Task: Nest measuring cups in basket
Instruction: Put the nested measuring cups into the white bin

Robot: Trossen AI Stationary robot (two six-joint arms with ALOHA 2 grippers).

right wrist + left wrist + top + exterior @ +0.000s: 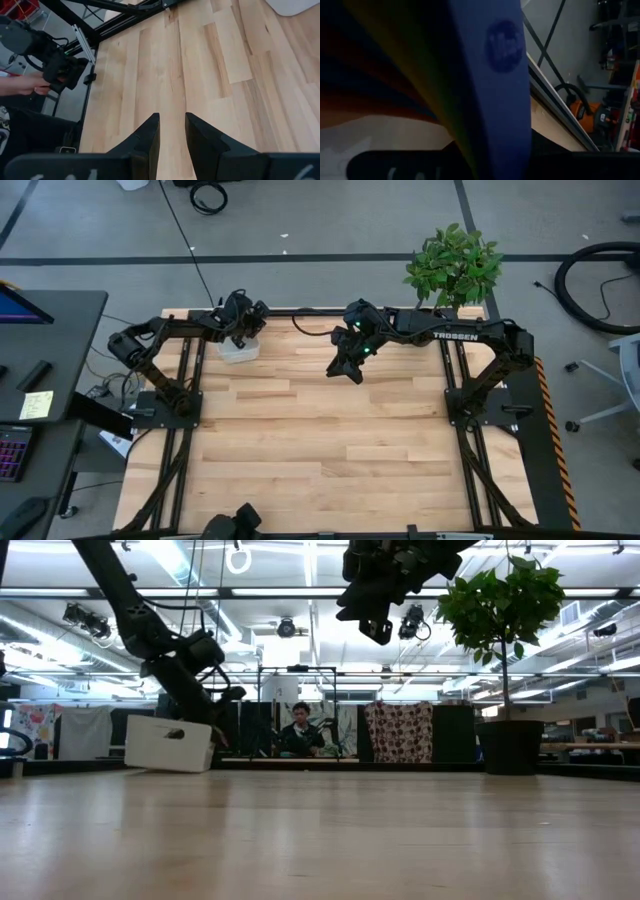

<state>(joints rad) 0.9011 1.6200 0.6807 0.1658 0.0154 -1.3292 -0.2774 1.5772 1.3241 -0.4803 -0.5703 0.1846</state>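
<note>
The white basket (240,348) sits near the table's far left corner; in the low view the basket (168,744) looks slightly tilted. My left gripper (243,320) is right over it and reaches down at its right side (192,705). In the left wrist view the measuring cups' stacked handles fill the picture: a dark blue handle (500,75) with a round mark lies on top, with yellow and orange ones (395,60) behind it. They hide the gripper's tips. My right gripper (172,135) is open and holds nothing, raised high over the table's far middle (348,366).
A potted plant (455,265) stands at the far right corner, in a dark pot (510,746). Bare wooden table (210,75) lies below the right gripper. A person sits beyond the far edge (300,732), and a hand (20,84) shows off the table.
</note>
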